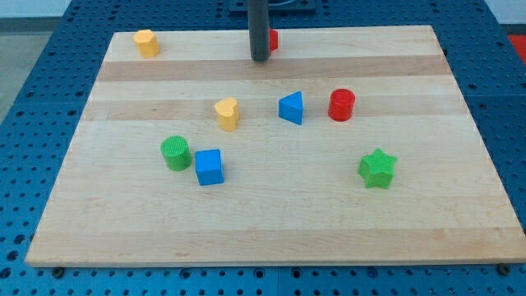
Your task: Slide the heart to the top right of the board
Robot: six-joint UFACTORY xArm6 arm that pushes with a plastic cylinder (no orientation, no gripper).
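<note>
Sitting at the far edge, my tip point(260, 58) (just a bare rod, no jaws to open or close) is touching nothing, with a red block point(273, 39) half hidden right behind it. The yellow heart point(227, 113) is mid-board, nearer and slightly left. Still the approach step, I reckon: next I need to swing round to its near-left side and shove far-right, past the blue triangle point(291, 108).

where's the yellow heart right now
The yellow heart sits near the board's middle, slightly toward the view's left, with the blue triangular block to its right. My tip is above it, toward the view's top.
</note>
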